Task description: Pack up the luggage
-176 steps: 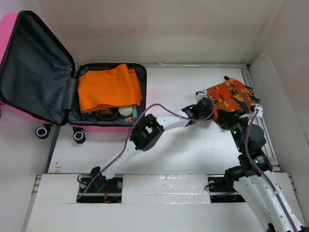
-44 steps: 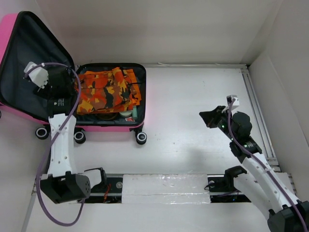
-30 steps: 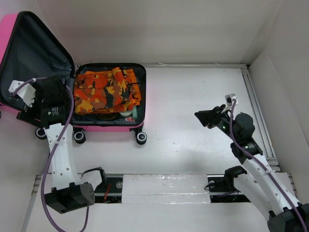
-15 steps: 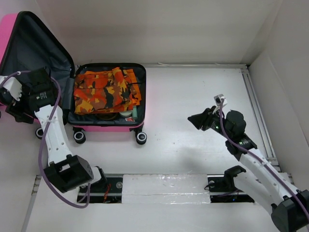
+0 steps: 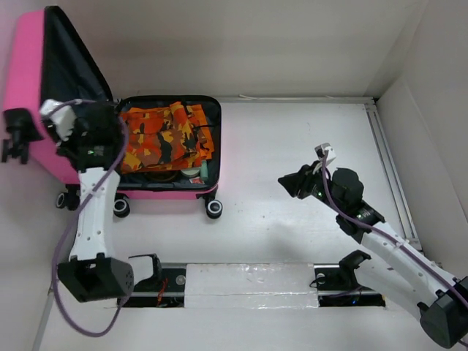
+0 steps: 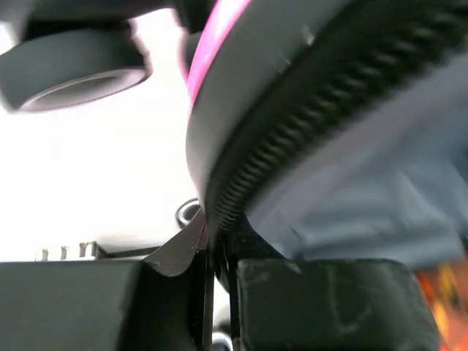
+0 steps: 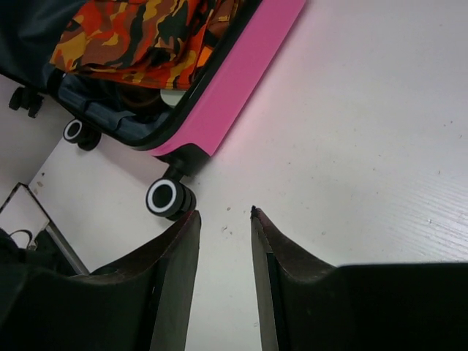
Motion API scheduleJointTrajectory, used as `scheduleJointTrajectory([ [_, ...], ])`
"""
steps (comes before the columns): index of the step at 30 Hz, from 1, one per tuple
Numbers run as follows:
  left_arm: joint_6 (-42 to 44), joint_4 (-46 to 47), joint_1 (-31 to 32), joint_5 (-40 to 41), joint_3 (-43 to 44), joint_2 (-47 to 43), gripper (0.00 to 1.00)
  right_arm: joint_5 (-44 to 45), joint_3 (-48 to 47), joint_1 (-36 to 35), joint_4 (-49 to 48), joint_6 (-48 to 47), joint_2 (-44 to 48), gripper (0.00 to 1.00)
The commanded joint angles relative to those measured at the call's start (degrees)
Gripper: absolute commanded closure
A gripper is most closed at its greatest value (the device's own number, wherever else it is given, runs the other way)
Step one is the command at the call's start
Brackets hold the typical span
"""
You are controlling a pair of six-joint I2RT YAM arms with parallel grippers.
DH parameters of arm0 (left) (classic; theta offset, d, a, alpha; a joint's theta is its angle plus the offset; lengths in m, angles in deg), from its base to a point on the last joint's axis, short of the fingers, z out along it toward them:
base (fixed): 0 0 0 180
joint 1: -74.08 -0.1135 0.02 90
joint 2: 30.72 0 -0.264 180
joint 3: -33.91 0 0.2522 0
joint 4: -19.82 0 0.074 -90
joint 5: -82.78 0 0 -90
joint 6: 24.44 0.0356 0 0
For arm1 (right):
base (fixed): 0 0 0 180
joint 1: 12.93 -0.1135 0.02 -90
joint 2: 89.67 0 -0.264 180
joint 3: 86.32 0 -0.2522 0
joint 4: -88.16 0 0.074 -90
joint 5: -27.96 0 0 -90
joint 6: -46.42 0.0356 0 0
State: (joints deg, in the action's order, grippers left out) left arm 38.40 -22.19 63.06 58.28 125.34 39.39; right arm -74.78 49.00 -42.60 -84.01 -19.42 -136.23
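The hot-pink luggage (image 5: pixel 29 80) lies at the far left, its lid raised steeply and showing dark grey lining. Its base (image 5: pixel 168 194) holds an orange camouflage cloth (image 5: pixel 164 139) on top of other items. My left gripper (image 5: pixel 82 150) is shut on the lid's rim; in the left wrist view the zipper edge (image 6: pixel 292 139) runs down between the fingers (image 6: pixel 217 256). My right gripper (image 5: pixel 289 183) is open and empty above the table, right of the luggage. Its view shows the pink shell (image 7: pixel 241 80), the cloth (image 7: pixel 146 29) and a wheel (image 7: pixel 167 197) ahead of the gripper (image 7: pixel 223 213).
Black wheels (image 5: pixel 213 208) stick out from the base toward the near edge. A lid wheel (image 6: pixel 73 66) hangs close to the left wrist camera. White walls close in at the back and right. Bare white table (image 5: pixel 307 131) lies right of the luggage.
The lid has swung up from lying open flat to standing steeply, with my left gripper on its rim moving up and right. My right gripper has drifted left toward the luggage.
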Motion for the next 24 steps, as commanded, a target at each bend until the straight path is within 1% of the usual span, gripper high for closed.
scheduleJointTrajectory([
  [1, 5.88, 5.03, 19.99, 8.8, -5.5, -3.47, 1.0, 3.33, -2.57, -1.09, -1.18, -0.96, -0.1, 0.6],
  [2, 5.28, 5.05, 24.26, 11.64, -8.47, -4.27, 1.0, 4.2, -3.18, -1.7, -1.18, -0.96, -1.15, 0.6],
  [4, 0.81, -0.03, 31.47, 13.69, -10.42, -5.68, 1.0, 5.0, -3.18, -2.4, -1.18, -0.96, -2.47, 0.6],
  [5, -3.3, -3.7, 37.42, 13.7, -11.04, -6.2, 1.0, 6.22, -3.18, -2.41, -1.18, -0.96, -2.48, 0.6],
  [6, -12.04, -11.4, 40.0, 12.65, -11.05, -6.91, 1.0, 6.23, -3.18, -3.02, -1.18, -0.96, -3.09, 0.6],
  [7, -14.13, -13.39, 42.21, 11.6, -11.92, -6.91, 1.0, 7.1, -3.18, -3.02, -1.18, -0.96, -3.09, 0.6],
  [8, -15.63, -14.89, 45.01, 8.37, -12.45, -7.43, 0.98, 7.63, -3.18, -3.02, -1.18, -0.96, -3.7, 0.6],
  [9, -16.69, -16.3, 45.91, 6.33, -13.5, -7.44, 0.92, 7.63, -3.71, -3.02, -1.18, -0.96, -3.71, 0.6],
  [10, -16.18, -16.31, 46.62, 4.05, -14.12, -7.96, 0.87, 8.16, -3.71, -3.02, -1.18, -0.96, -4.32, 0.6],
  [11, -13.82, -16.31, 47.23, 2.11, -14.82, -8.49, 0.81, 8.16, -3.71, -3.55, -1.18, -0.96, -4.93, 0.6],
  [12, -11.28, -15.35, 48.72, -1.21, -15.78, -10.32, 0.56, 8.16, -3.71, -3.55, -1.18, -1.48, -4.94, 0.6],
  [13, -7.51, -11.69, 49.95, -2.9, -18.14, -11.65, 0.49, 8.77, -3.71, -3.55, -1.18, -1.49, -5.81, 0.6],
  [14, -4.95, -10.35, 51.53, -4.48, -18.86, -13.05, 0.42, 8.78, -4.23, -3.55, -1.18, -1.49, -6.6, 0.6],
  [15, 2.91, -7.98, 54.42, -12.59, -18.87, -16.02, 0.32, 8.78, -4.24, -3.55, -1.18, -1.49, -6.61, 0.6],
  [16, 7.08, -4.31, 55.58, -17.63, -18.96, -17.18, 0.08, 9.3, -4.24, -3.55, -1.18, -1.49, -7.22, 0.6],
  [18, 10.44, -3.48, 57.34, -26.95, -16.42, -17.2, 0.05, 9.83, -4.24, -4.08, -1.18, -1.49, -7.74, 0.6],
  [19, 13.33, -3.48, 58.56, -35.09, -14.67, -15.63, 0.05, 9.83, -4.24, -4.08, -1.18, -1.49, -7.75, 0.6],
  [20, 13.88, -4.44, 59.18, -37.96, -10.91, -14.4, 0.05, 10.35, -4.24, -4.08, -1.18, -1.49, -7.75, 0.6],
  [21, 14.76, -4.45, 59.71, -41.03, -9.04, -12.99, 0.04, 10.36, -4.24, -4.08, -1.18, -1.49, -7.75, 0.6],
  [22, 15.55, -4.97, 60.33, -47.33, -7.29, -9.84, 0.04, 10.97, -4.24, -4.08, -1.18, -1.49, -7.75, 0.6],
  [24, 16.7, -4.19, 61.38, -51.94, -2.28, -6.14, 0.04, 11.94, -4.24, -4.08, -1.18, -1.49, -7.75, 0.6],
])
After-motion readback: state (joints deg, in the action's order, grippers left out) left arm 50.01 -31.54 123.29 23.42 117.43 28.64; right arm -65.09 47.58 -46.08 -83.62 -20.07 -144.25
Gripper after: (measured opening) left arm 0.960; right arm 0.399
